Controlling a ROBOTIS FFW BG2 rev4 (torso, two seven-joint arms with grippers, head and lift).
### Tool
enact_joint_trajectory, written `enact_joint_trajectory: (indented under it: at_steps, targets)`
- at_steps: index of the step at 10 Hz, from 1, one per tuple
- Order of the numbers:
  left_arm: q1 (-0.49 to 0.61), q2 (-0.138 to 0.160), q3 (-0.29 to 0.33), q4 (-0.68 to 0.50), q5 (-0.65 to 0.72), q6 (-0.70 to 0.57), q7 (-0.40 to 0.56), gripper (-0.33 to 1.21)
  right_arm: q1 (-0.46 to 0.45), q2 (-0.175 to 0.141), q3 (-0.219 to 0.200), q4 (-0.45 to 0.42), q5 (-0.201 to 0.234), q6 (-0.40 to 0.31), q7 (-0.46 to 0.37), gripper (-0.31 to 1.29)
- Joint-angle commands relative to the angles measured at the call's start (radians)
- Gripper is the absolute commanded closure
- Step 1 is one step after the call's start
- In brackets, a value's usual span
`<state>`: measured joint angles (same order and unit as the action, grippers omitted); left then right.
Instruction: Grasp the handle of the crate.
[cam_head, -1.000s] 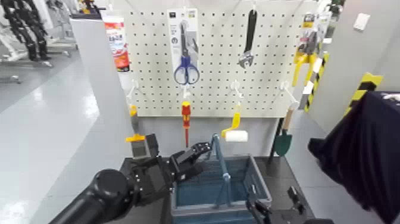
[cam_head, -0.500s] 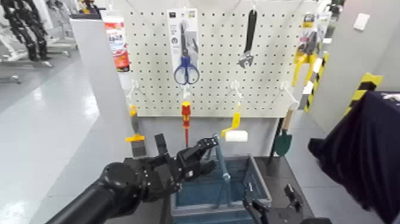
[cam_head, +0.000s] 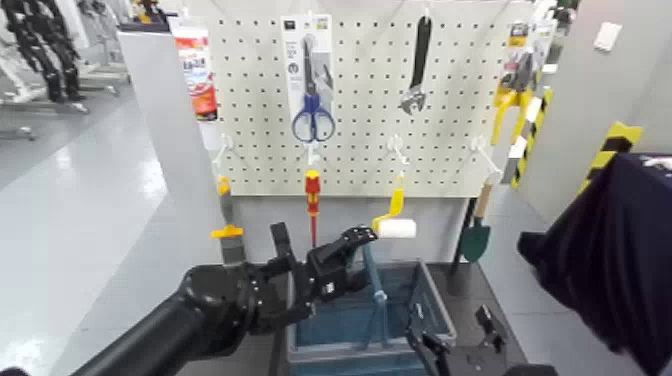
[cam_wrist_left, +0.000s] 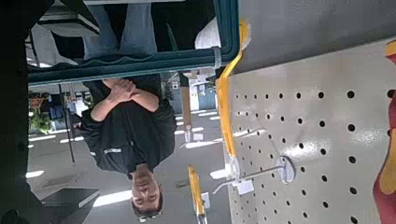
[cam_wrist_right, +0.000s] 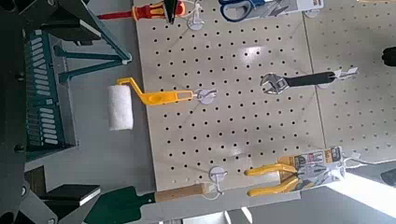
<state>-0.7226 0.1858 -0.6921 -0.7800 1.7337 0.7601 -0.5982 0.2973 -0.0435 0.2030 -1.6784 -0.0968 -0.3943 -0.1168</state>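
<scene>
Pale perforated pegboard (cam_head: 360, 120) fills the upper middle of the frame, hung with tools, and grey floor (cam_head: 95, 230) spreads at left. Below the board, at bottom centre, sits the crate (cam_head: 439, 300), its blue-grey handle (cam_head: 380, 297) standing up as a hoop across it.

At centre, low in the frame, the left gripper (cam_head: 366, 256) has its jaws spread wide beside the far part of the hoop, with nothing gripped. Whether either jaw touches the bar, I cannot tell. The right gripper (cam_head: 453, 325) waits at bottom right, near the crate's right side, also wide and empty.

The likeliest trouble is a poor line-up: if the bar is not well between the jaws, closing could pinch only its edge, or push the hoop over, since it looks hinged. The paint roller (cam_head: 397, 229) hangs just beyond the upper jaw, so reaching too far could knock it from its hook; swinging wide to the left risks the screwdriver (cam_head: 313, 190). Coming in too low might catch the crate's rim and shove the whole basket. A bump against the waiting right gripper seems less likely.
</scene>
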Motion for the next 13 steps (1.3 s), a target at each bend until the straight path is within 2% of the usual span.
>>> enact_joint_trajectory:
  at_steps: [1,2,4,6,13]
  targets:
    - [-0.015,-0.005,-0.023,0.021,0.013,0.007,0.000,0.43,-0.003,-0.003,0.000,0.000,-0.001,-0.008,0.000,0.14]
    - [-0.015,-0.006,-0.027,0.024,0.013,0.007,-0.002,0.77,-0.003,-0.003,0.000,0.000,-0.001,-0.012,-0.001,0.14]
    - [-0.015,-0.006,-0.032,0.028,0.013,0.004,0.008,1.10,-0.001,-0.003,-0.004,0.002,-0.003,-0.018,-0.001,0.14]
    - [-0.011,-0.008,-0.038,0.031,0.013,-0.001,0.011,1.14,0.002,-0.004,-0.008,0.002,-0.003,-0.023,-0.001,0.14]
    - [0.026,-0.002,-0.032,0.001,0.013,0.004,0.008,1.14,0.008,-0.004,-0.016,0.002,-0.003,-0.024,-0.001,0.14]
